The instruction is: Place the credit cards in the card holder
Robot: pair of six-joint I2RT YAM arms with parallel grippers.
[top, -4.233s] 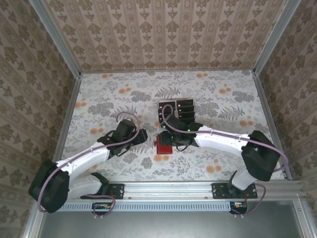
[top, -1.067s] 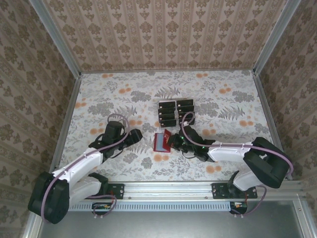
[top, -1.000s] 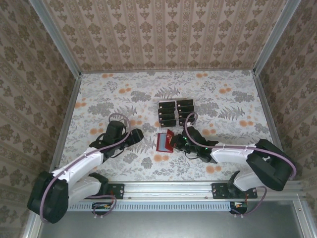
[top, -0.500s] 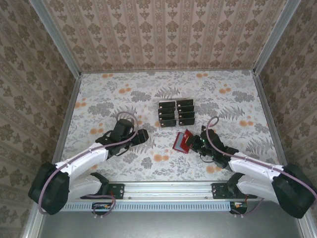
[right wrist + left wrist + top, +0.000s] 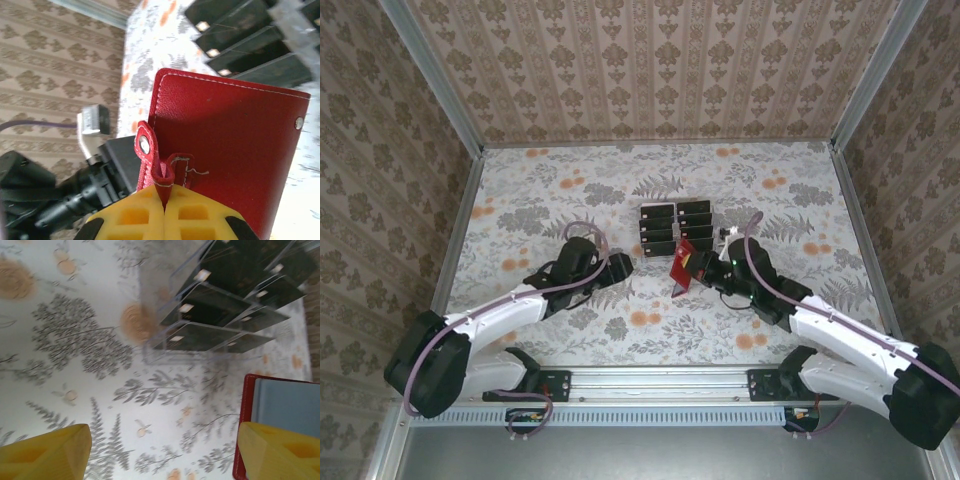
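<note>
Since half a second ago, carries the card holder [image 5: 682, 267] a little farther and leftward in the right gripper [image 5: 706, 273], up to the near edge of the clear rack [image 5: 677, 228]. Against four seconds back, lies flat on the table [image 5: 520, 200] no longer, but hangs raised and tipped on edge. Brings the left gripper [image 5: 620, 270] rightward as well, close to the card holder's left side yet apart from it.

Seen from the right wrist: yellow fingers [image 5: 130, 215] pressed tight together on the small red snap strap [image 5: 161, 175] of the card holder, red outer cover turned to that camera, nothing else gripped. Seen from the left wrist: jaws parted fairly wide and empty, one yellow fingertip [image 5: 45, 452] low at the left, the other low at the right. Shows the card holder's red rim and greyish inner pocket just above that right-hand fingertip, though cannot tell whether touching.

Leaves the credit cards [image 5: 660, 228] untouched in two rows on the tiers of the rack, just far of the card holder.

Reads as set-up rather than loading: pocket side presented toward the left arm, no card in yet. Probably calls next for the left jaws to take or steady the free flap, so that the pockets open. Hangs from a thin strap only, so may swing or twist when touched.
</note>
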